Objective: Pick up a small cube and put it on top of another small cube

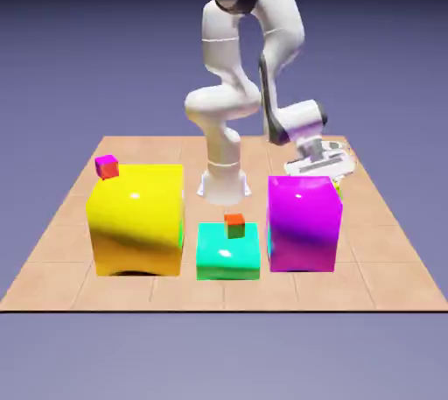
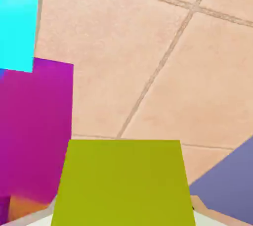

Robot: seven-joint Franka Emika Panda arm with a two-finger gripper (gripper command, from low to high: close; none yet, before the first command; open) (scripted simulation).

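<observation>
Reaching behind the big magenta block (image 1: 303, 223), the claw (image 1: 325, 162) sits well above the tabletop (image 1: 385, 241) near its right edge in the exterior view, toward the far corner. In the hand view the small yellow cube (image 2: 122, 183) fills the bottom middle, right where the fingertips should be, hiding them; the claw is clamped on it. So this reads as the carrying stage: cube in the claw, already lifted. Candidates for a landing spot: the small orange-and-green cube (image 1: 234, 226) atop the teal block (image 1: 227, 252), and the small magenta-and-red cube (image 1: 107, 166) at the big yellow block's (image 1: 136, 219) far corner. Next comes a sideways carry to the left behind the magenta block, then a careful, centred descent onto a tiny target.
</observation>
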